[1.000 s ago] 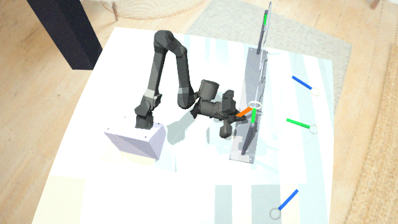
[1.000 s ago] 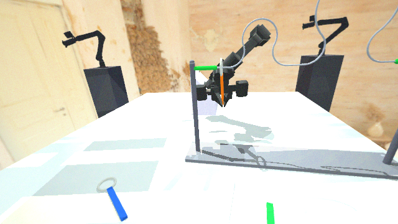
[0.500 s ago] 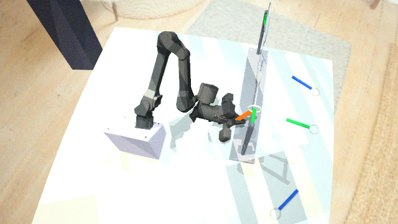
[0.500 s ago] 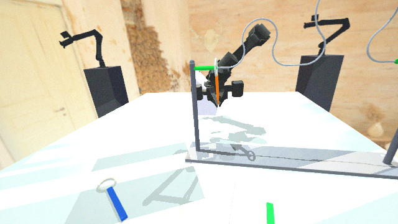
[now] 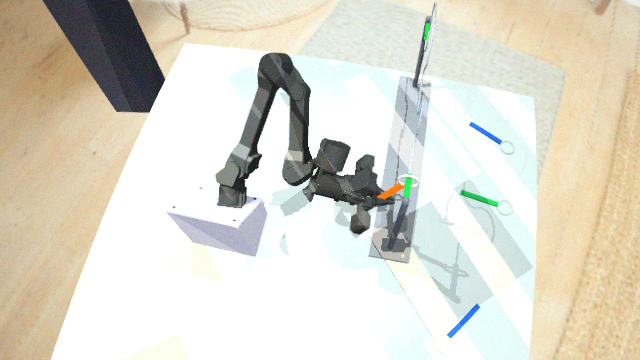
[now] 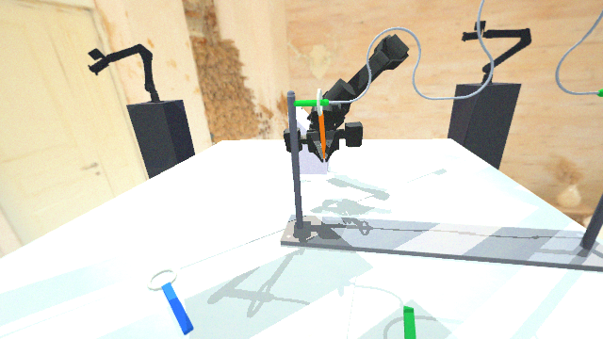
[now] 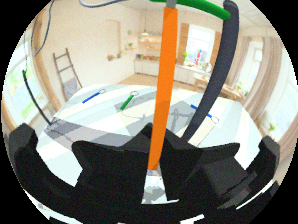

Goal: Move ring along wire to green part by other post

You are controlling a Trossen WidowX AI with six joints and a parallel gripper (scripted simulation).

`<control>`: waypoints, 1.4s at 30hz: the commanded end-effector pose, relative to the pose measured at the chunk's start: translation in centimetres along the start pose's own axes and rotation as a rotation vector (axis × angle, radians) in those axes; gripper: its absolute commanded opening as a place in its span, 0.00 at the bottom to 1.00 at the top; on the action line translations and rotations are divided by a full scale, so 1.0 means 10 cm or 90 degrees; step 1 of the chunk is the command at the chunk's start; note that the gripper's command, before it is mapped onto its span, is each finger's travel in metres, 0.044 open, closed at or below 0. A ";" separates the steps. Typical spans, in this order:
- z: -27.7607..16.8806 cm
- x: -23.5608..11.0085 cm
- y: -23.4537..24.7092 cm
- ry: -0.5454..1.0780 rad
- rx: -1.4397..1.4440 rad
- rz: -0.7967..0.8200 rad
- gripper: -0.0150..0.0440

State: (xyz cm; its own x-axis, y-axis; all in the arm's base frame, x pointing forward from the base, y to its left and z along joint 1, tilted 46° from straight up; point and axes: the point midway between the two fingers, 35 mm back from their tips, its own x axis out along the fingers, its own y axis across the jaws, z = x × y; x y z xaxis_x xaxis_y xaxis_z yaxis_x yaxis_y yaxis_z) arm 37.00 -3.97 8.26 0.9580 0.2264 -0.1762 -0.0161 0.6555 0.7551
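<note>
The ring (image 5: 399, 178) (image 6: 319, 102) is around the green part (image 5: 407, 190) (image 6: 305, 103) (image 7: 200, 6) beside the near post (image 5: 398, 222) (image 6: 295, 160) (image 7: 215, 80), close to that part's inner end. Its orange handle (image 5: 390, 191) (image 6: 322, 134) (image 7: 166, 75) slopes down toward the arm. My gripper (image 5: 382, 199) (image 6: 324, 158) (image 7: 153, 126) is shut on the handle's lower end, below the wire. The grey wire (image 6: 415, 71) (image 7: 100, 4) starts just beyond the ring. The other green part (image 5: 426, 31) (image 6: 600, 92) (image 7: 24, 73) is at the far post (image 5: 420, 60) (image 6: 594, 226).
The grey base plate (image 5: 417, 100) (image 6: 424, 240) carries both posts. Two blue-handled rings (image 5: 485, 133) (image 5: 464, 321) and a green-handled ring (image 5: 479, 198) lie on the table beyond it. The wire bends up and down between the posts.
</note>
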 end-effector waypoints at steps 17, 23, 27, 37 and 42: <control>-0.14 0.05 -0.03 0.002 -0.002 0.000 0.00; -0.14 0.05 -0.03 0.002 -0.002 0.000 0.00; -0.14 0.05 -0.03 0.002 -0.002 0.000 0.00; -0.14 0.05 -0.02 0.003 -0.006 0.003 0.40; -0.13 -0.02 -0.02 0.003 -0.005 0.002 0.53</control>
State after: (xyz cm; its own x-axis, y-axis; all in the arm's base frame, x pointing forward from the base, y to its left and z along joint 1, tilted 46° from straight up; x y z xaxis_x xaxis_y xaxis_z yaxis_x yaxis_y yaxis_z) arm 37.02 -3.09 7.19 0.9573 0.2300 -0.1751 -0.0214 0.6605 0.7505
